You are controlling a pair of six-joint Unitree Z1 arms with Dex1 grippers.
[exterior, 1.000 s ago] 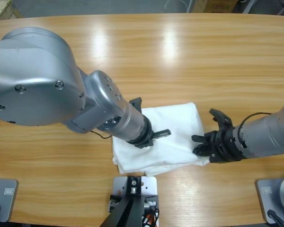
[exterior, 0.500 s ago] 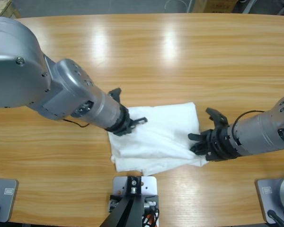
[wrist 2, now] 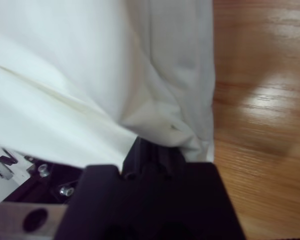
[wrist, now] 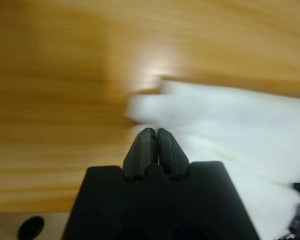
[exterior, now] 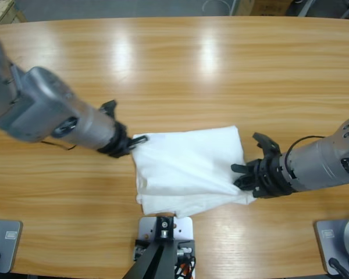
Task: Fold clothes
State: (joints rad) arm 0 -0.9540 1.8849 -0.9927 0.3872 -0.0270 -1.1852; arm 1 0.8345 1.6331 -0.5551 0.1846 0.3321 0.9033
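I see the folded white T-shirt point(exterior: 189, 168) lying flat on the counter point(exterior: 221, 70). The left tool point(exterior: 131, 142), jaws pressed together on nothing, sits at the shirt's upper left corner. The right tool point(exterior: 244, 177) grips a bunched fold at the shirt's right edge.

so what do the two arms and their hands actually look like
Both arms are round silver-grey metal tubes with bulky joints. The left arm has a thin black cable beneath it. Each ends in a black hand: the left hand has two tapered black fingers; the right hand is the same kind, with two tapered black fingers.
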